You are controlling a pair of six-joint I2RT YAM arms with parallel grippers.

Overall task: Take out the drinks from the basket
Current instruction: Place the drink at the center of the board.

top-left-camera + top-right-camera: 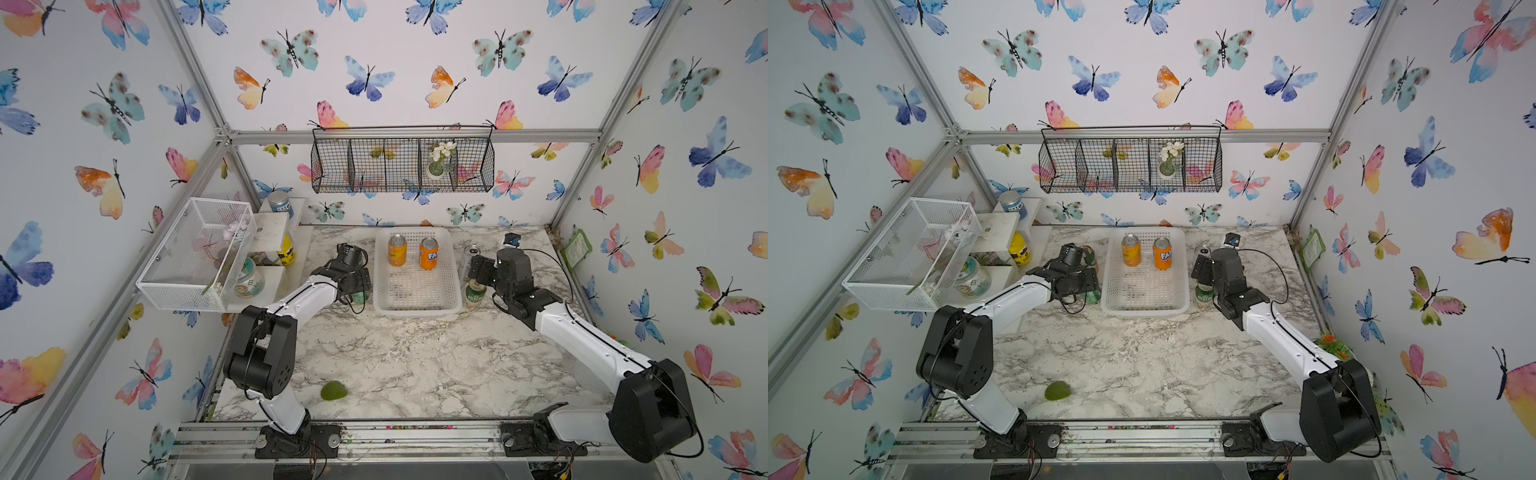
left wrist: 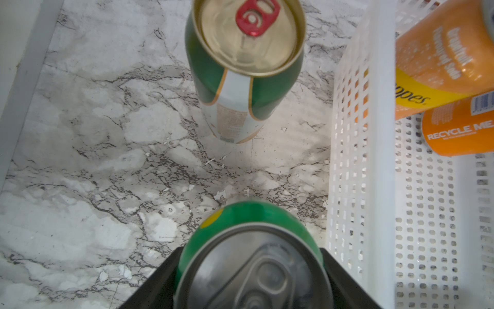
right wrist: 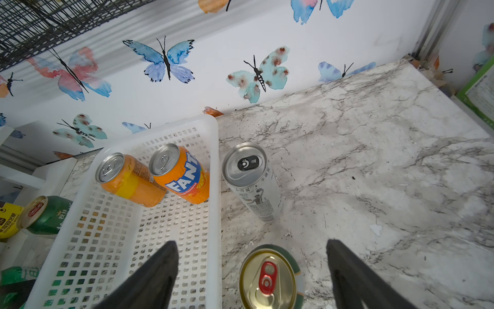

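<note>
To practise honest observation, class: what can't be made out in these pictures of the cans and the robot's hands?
Bright green can: in both top views the left arm covers most of it.
Left hand: left wrist view crops its fingers; grip on that can unclear.
Slim silver can: in both top views the right hand hides part of it.
</note>
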